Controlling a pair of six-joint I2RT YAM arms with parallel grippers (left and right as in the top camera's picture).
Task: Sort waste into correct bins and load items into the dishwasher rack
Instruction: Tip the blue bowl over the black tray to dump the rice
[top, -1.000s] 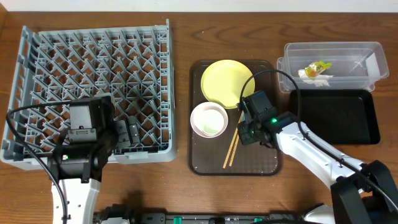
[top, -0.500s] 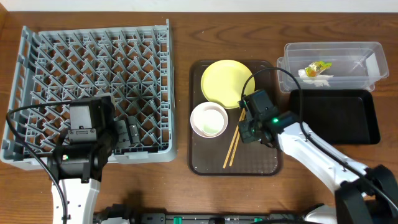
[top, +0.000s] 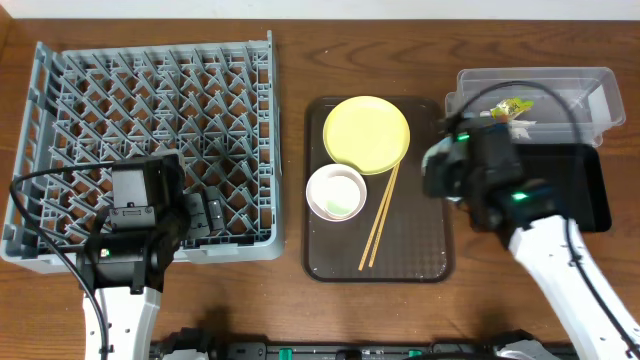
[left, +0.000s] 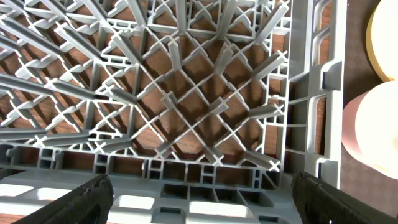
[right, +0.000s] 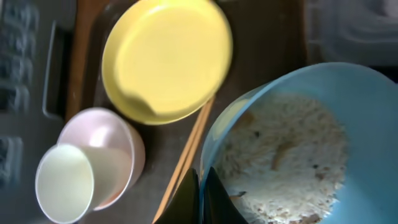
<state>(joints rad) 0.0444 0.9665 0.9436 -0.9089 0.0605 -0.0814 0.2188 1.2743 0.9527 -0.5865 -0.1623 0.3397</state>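
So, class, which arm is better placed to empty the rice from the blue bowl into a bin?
Right: the right gripper is shut on the blue bowl, beside the black tray and clear tub. The left gripper hangs open over the rack.

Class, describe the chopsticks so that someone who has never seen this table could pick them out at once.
Right of the big grey rack sits a brown tray. On it the chopsticks lie slanted, running from the lower right rim of the yellow plate down past the right of the white bowl. They are the only long, thin wooden things there; their neighbours are round.
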